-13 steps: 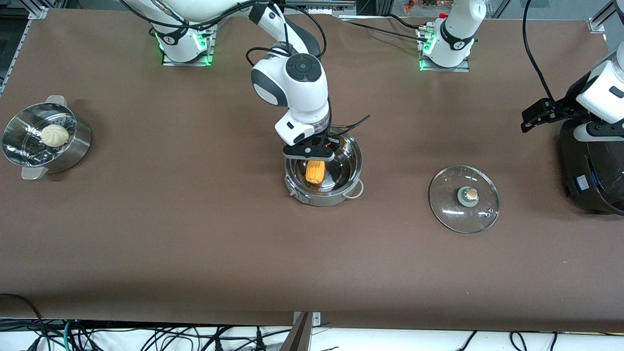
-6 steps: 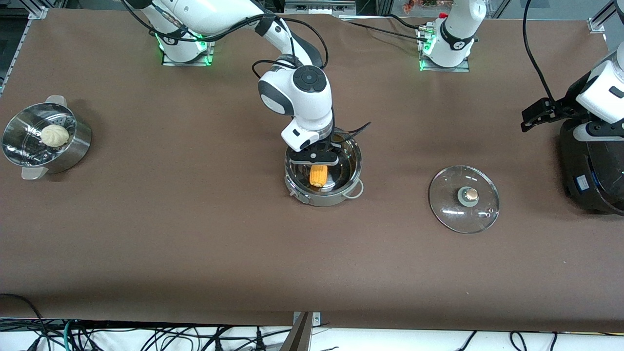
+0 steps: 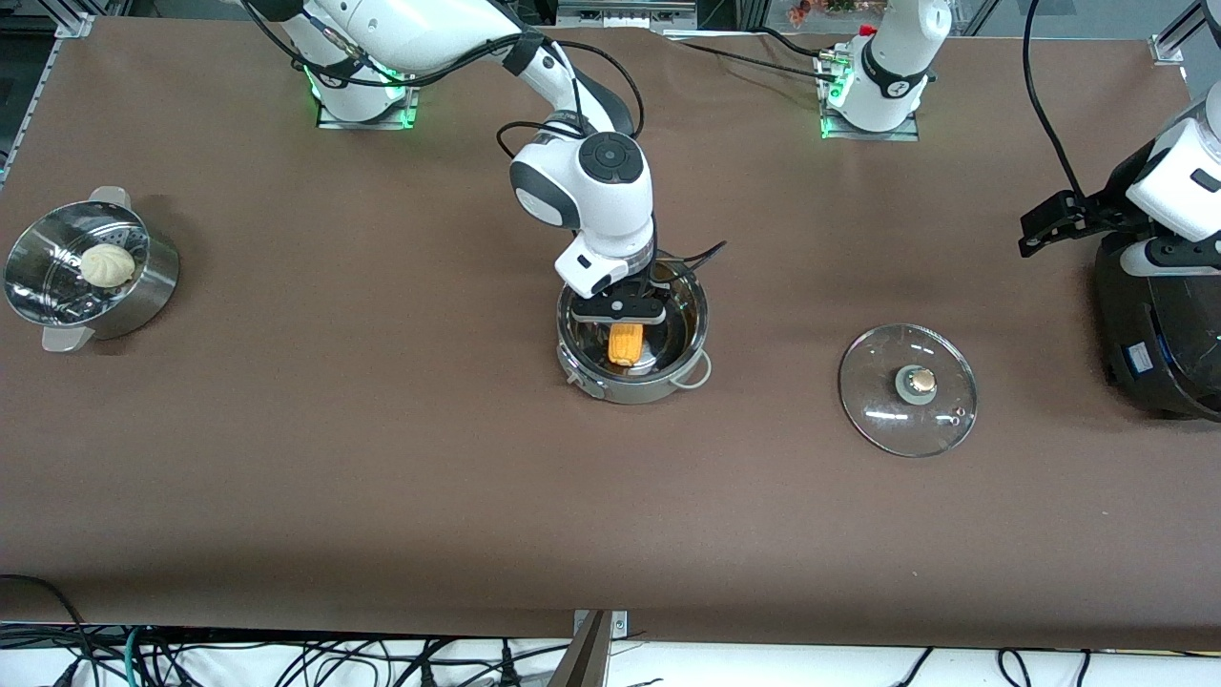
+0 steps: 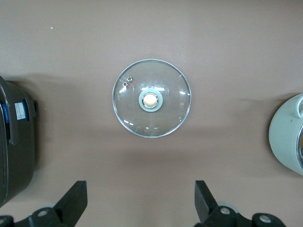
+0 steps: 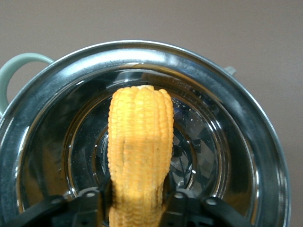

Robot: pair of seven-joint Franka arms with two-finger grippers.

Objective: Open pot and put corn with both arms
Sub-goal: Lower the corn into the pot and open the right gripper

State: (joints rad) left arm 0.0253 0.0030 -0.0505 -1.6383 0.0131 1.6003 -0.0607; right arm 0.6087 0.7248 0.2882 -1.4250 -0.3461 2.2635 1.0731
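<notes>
You have two arms, one pot, one lid, one corn cob, one steamer with one bun, and one black cooker on the table.

Start at the right gripper (image 3: 625, 315): it is down inside the open pot (image 3: 689, 355), and its fingers (image 5: 182, 196) sit against both sides of the corn (image 3: 625, 343) at one end. In the right wrist view you can see the cob (image 5: 139, 151) lying lengthwise between them, its free end reaching over the middle of the pot's shiny floor — whether the grip is tight or has just loosened, you cannot tell. The pot's wall (image 5: 227, 94) rings the cob all round, and one pale loop handle (image 5: 19, 66) shows at the rim.

The left gripper (image 4: 141, 208) waits up in the air with its fingers (image 4: 73, 203) spread wide and holding nothing. It hangs over the table toward the left arm's end, next to the black cooker (image 3: 1159, 334), and its wrist view looks straight down on the glass lid (image 4: 151, 105).

That lid (image 3: 908, 389) lies flat on the table, knob up, between the pot and the cooker — well apart from both.

Toward the right arm's end you have the perforated steel steamer (image 3: 143, 286), upright, with the white bun (image 3: 107, 264) inside it.

Everything stands on a plain brown table covering (image 3: 382, 477); cables trail along the edge nearest the front camera.
</notes>
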